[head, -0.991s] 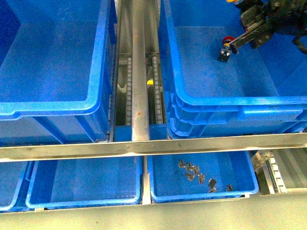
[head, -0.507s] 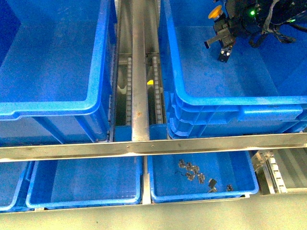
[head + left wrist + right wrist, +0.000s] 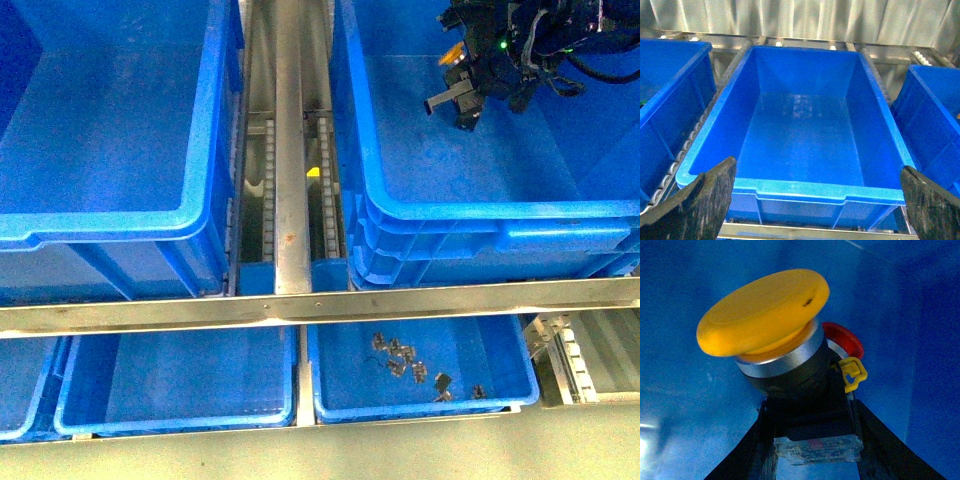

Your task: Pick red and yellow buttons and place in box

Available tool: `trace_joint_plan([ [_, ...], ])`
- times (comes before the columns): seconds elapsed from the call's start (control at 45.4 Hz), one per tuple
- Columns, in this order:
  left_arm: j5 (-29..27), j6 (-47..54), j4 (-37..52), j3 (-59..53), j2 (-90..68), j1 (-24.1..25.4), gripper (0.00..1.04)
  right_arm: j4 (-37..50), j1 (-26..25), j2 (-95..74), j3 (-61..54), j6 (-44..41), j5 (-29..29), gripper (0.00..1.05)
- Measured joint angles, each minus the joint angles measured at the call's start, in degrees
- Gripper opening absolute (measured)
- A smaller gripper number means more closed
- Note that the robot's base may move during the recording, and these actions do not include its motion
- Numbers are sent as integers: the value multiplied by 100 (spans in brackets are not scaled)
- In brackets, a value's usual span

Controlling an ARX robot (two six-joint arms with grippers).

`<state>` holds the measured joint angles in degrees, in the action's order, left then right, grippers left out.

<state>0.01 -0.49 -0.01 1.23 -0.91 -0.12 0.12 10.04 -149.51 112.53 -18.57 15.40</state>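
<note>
The box (image 3: 470, 215), the deep blue crate at the front view's 2 o'clock, is the biggest thing in play, and the right arm is working inside it. A second deep crate (image 3: 110, 215) of the same kind fills the 10 o'clock side; the left wrist view looks straight down into it, and nothing shows on its floor. Between the two runs a steel roller rail (image 3: 290, 150). Below, at 5 o'clock, a shallow tray (image 3: 500, 395) holds a scatter of small dark metal parts (image 3: 410, 365).

The right pincer (image 3: 462, 92) hangs low over the box floor at 1 o'clock, clenched on the yellow button (image 3: 762, 312): the right wrist view shows both fingers pressed against its black switch body, cap tilted upward. Just behind it, touching or nearly so, peeks the red button (image 3: 845, 340); whether it rests on the floor I cannot tell.

The left pincer (image 3: 815, 200) is released, its fingers spread wide, carrying nothing.

The step in hand looks like the placing of the yellow button. The next move probably calls for letting go close to the floor, so the button does not bounce or knock the red one.
</note>
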Motion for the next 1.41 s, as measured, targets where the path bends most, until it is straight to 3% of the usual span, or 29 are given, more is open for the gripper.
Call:
trace_joint_plan([
  [0.11,0,0,0,0,0,0,97,-70,2,-52,90,72,-57,37],
  [0.264,0,0,0,0,0,0,97,92,9,-7,-98,109,-170,64],
  [0.374,0,0,0,0,0,0,97,634,7,442,-918,74,-297,86],
  [0.485,0,0,0,0,0,0,97,1071,-2,1047,-1711,33,-435,100],
  [0.749,0,0,0,0,0,0,97,1814,-122,2946,-3873,254,-616,99],
  [1.035,0,0,0,0,0,0,97,2024,-33,5877,-6846,1443,-944,99],
  [1.321,0,0,0,0,0,0,97,1165,166,8579,-8520,3635,-98,99],
  [1.41,2,0,0,0,0,0,97,3462,52,8470,-9320,2850,-514,82],
])
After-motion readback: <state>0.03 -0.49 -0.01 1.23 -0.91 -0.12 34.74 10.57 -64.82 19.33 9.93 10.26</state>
